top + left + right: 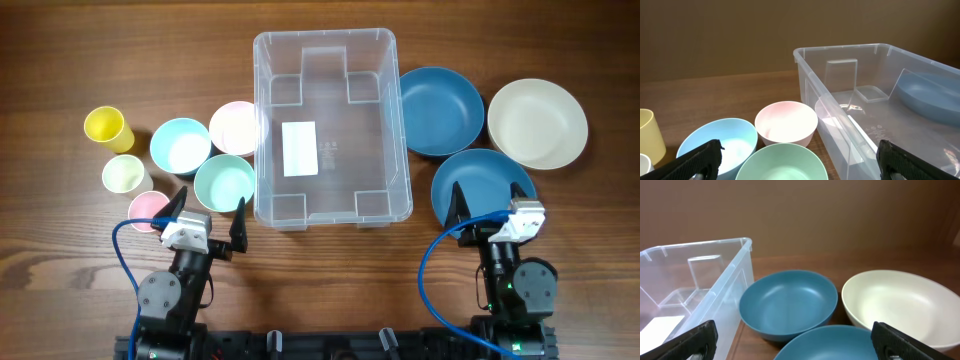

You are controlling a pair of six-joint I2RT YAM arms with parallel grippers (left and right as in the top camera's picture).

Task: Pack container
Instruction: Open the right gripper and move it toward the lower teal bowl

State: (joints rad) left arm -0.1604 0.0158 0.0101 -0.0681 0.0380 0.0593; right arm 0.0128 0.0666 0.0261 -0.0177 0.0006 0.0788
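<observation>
The clear plastic container [325, 36] stands empty in the middle of the table, a white label [299, 148] on its base. My left gripper [208, 212] is open at its near-left corner, over the green bowl [224, 183]. In the left wrist view the open left gripper [797, 152] frames the green bowl [782, 162], with the container [840, 50] to the right. My right gripper [488, 205] is open over the near blue bowl [480, 180]. Nothing sits between either gripper's fingers. The right wrist view has the right gripper [795, 332] above that bowl [840, 342].
Left of the container are a light blue bowl [180, 146], a pink bowl [236, 127], a yellow cup [106, 127], a pale cup [123, 174] and a pink cup [149, 210]. On its right are a second blue bowl [440, 110] and a cream bowl [537, 123].
</observation>
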